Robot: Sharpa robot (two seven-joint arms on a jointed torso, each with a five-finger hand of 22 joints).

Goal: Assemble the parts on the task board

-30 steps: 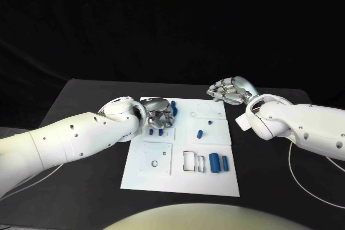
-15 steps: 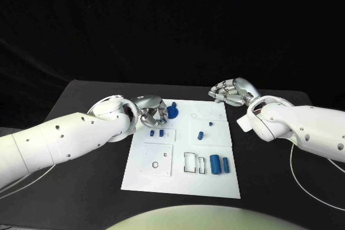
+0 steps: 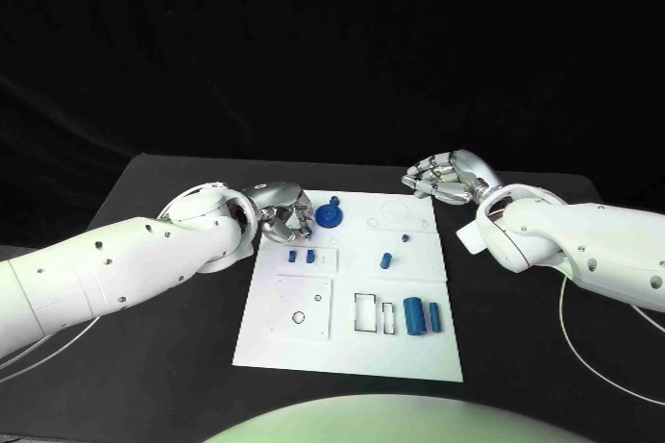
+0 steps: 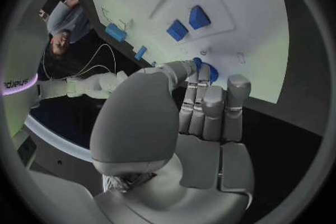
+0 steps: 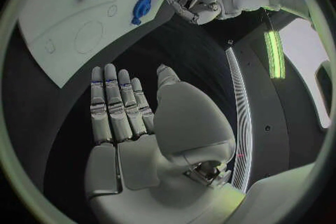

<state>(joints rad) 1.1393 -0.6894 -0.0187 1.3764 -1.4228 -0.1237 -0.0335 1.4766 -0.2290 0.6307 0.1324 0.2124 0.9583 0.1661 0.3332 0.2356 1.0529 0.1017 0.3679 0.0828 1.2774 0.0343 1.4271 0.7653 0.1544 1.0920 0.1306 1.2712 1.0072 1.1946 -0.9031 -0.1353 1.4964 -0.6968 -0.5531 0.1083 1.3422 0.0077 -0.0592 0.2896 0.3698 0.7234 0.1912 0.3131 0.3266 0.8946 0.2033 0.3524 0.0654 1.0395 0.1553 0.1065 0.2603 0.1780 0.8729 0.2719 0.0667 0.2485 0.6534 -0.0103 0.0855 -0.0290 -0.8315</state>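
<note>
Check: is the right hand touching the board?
Apart. The right wrist view shows the right hand open over dark table, a clear strip between its fingers and the board edge.

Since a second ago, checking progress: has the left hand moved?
Yes. The left hand drew back a little over the white task board toward its left edge.

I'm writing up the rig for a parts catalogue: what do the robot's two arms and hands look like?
Both arms are smooth white shells with rounded segments. The left arm has small dark holes dotted along its casing, and the right arm shows a few too. A thin pale cable loops under each. The left hand and right hand are silver metal, with segmented fingers and broad rounded palm housings.
</note>
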